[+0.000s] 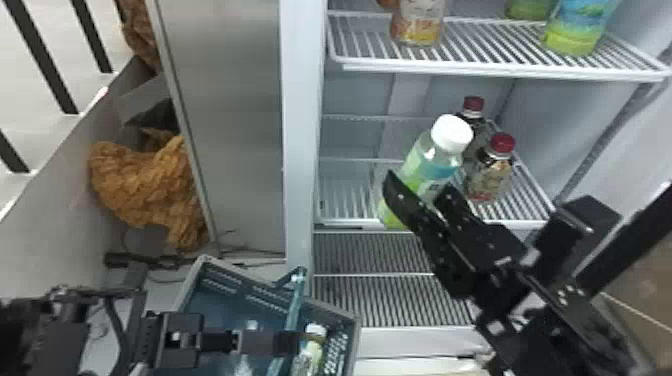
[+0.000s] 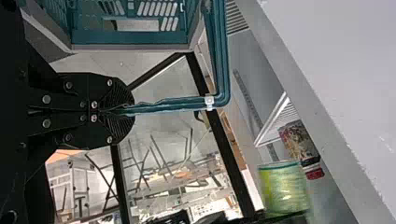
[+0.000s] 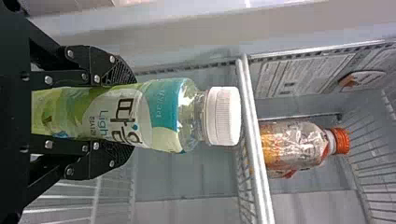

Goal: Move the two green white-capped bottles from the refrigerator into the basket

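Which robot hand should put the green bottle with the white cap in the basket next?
Right, I think. The right gripper has its fingers on both sides of the green white-capped bottle. The left gripper is shut on the handle of the basket, so it seems busy.

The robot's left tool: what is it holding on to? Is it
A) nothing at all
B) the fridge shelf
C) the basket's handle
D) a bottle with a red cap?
C, because the left tool is closed around the teal handle of the basket.
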Robot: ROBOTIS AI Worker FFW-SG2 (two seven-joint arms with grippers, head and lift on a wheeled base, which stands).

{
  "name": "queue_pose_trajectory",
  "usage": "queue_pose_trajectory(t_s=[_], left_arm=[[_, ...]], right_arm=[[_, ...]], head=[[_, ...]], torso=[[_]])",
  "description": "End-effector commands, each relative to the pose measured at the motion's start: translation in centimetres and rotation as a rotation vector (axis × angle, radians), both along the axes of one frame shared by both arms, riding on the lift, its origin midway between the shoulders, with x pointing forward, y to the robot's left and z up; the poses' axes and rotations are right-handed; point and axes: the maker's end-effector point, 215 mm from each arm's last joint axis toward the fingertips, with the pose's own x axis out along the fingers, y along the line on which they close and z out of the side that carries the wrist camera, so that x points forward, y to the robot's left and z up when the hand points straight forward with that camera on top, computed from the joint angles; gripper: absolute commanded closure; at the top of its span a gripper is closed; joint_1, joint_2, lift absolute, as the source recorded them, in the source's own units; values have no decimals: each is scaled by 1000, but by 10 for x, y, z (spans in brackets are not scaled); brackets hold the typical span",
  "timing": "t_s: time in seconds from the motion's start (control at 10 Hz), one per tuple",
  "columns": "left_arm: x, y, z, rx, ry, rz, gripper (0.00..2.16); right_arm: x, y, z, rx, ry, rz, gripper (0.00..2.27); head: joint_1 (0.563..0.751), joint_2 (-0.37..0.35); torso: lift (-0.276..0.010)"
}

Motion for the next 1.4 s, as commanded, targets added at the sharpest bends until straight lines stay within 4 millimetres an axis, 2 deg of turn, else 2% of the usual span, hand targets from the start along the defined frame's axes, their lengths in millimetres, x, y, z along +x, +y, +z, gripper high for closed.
queue_pose_trajectory(t_s=[0.0,0.1,0.3,0.6,0.9,1.1,1.3], left_arm=[[0,0,0,-1,0,1,1167],[0,1,0,-1,-1,3,1167],[0,0,1,-4,-1,4,1167],[0,0,2,-6,-1,4,1167],[-1,-1,0,-1,0,0,1167],[1,-1,0,4,-4,0,1167],[0,0,-1,6,-2,0,1167]], right_arm=[[-26,-4,-1,3,50,-1,834],[-38,-8,-2,6,75,-2,834],[-63,-2,-12,0,153,47,834],[-90,12,-50,-4,296,129,834],[-93,23,-94,-2,409,194,834],[-95,34,-110,2,450,228,834],[-106,50,-129,23,515,279,834]], head=[[695,-101],[695,-106],[695,-115],[695,-108],[695,-92],[695,-76],[695,-62]], torso=[[-263],[-263],[-263],[-263],[-263],[-263],[-263]])
